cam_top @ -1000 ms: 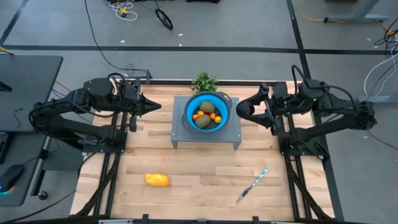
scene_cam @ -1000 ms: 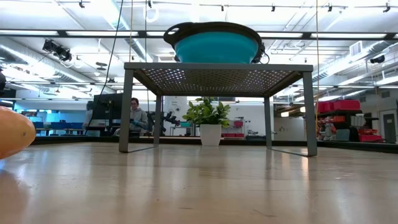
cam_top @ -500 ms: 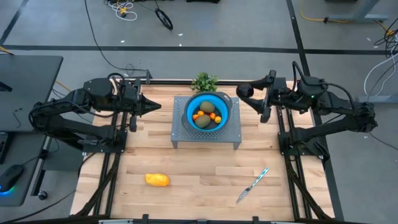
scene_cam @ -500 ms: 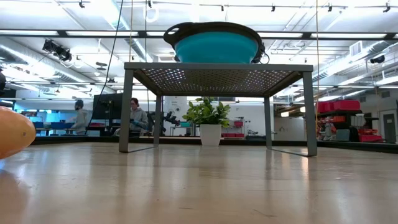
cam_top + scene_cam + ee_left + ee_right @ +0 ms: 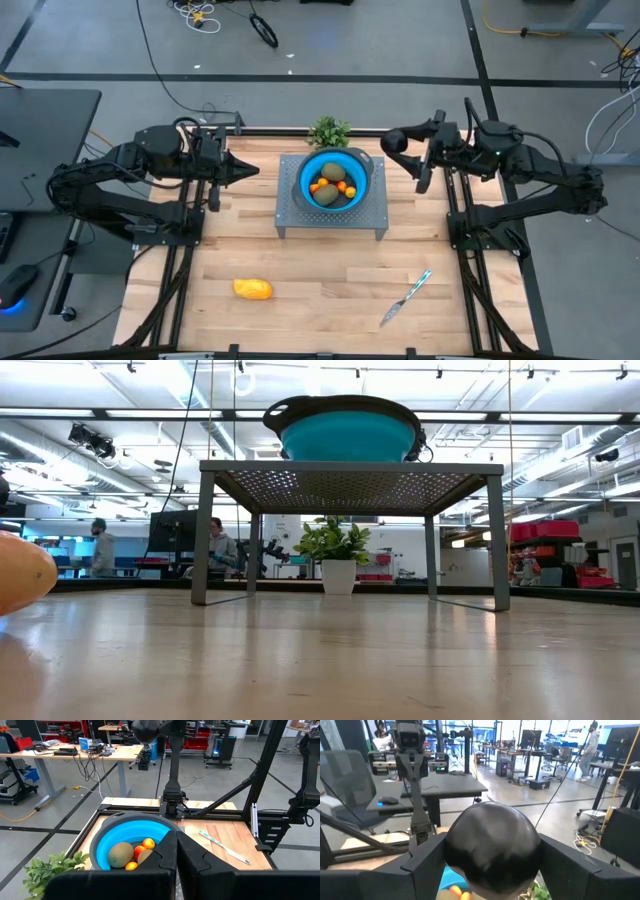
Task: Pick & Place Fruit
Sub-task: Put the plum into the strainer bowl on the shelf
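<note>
A near-black round fruit point(image 5: 393, 141) sits between my right gripper's point(image 5: 406, 146) fingers, above the table's far right part, right of the blue bowl point(image 5: 310, 165). The bowl stands on a grey perforated stand point(image 5: 375, 215) and holds two olive-brown ovals point(image 5: 120, 855) and small orange rounds point(image 5: 148, 843). A yellow-orange oblong fruit point(image 5: 253, 289) lies on the table near its near left part, also at the low view's left edge point(image 5: 20, 572). My left gripper point(image 5: 250, 171) is shut and waits left of the stand. My right gripper pinches the black round fruit point(image 5: 492, 847) between its two fingers point(image 5: 425, 857), one on each opposite side. The fingers lie about level and point toward the table's left. The fruit is lifted clear of the table and fills the gap between the fingers.
A knife with a light-blue handle point(image 5: 407, 297) lies on the table's near right part. A green plant point(image 5: 328, 131) stands at the far edge behind the stand. Bare wood lies between the oblong fruit and the knife. People show in the room beyond point(image 5: 220, 545).
My right gripper, shut on the black fruit, has moved toward the table's far edge, from beside the stand's right side to a place level with the bowl's far rim. The left arm and everything else have kept still.
</note>
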Tool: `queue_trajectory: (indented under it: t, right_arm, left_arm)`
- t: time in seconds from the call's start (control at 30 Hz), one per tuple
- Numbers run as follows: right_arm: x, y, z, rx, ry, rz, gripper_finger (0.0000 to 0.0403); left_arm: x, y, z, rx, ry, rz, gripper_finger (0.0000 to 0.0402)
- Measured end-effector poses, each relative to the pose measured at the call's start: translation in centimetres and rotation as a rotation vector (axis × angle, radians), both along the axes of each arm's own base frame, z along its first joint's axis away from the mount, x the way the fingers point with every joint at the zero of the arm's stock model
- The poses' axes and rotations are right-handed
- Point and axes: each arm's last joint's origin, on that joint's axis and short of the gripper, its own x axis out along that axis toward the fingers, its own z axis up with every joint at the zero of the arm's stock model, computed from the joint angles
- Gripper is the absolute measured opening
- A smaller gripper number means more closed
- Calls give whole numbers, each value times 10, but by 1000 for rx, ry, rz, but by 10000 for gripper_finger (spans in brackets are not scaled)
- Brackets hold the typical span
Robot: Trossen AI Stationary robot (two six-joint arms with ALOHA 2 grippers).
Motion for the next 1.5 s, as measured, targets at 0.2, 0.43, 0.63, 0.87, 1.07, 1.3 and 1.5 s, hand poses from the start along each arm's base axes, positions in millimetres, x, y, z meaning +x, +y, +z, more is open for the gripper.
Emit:
queue_trajectory:
  t: [0.2, 0.43, 0.63, 0.87, 1.07, 1.3, 1.5]
  right_arm:
    - [14, -1, -12, 13, 91, 0, 286]
    - [44, -1, -33, 43, 212, 70, 286]
    - [65, -1, -48, 58, 283, 105, 286]
    - [77, -2, -58, 63, 323, 105, 286]
    - [80, -2, -61, 65, 335, 105, 286]
    - [82, -2, -63, 65, 346, 101, 286]
    - [94, -3, -75, 71, 399, 99, 286]
  left_arm:
    - [0, 0, 0, 0, 0, 0, 4]
    - [0, 0, 0, 0, 0, 0, 4]
    - [0, 0, 0, 0, 0, 0, 4]
    - [0, 0, 0, 2, 0, 7, 4]
    - [0, 1, 0, 13, 1, 17, 4]
    - [0, 1, 0, 16, 2, 19, 4]
    - [0, 1, 0, 16, 2, 22, 4]
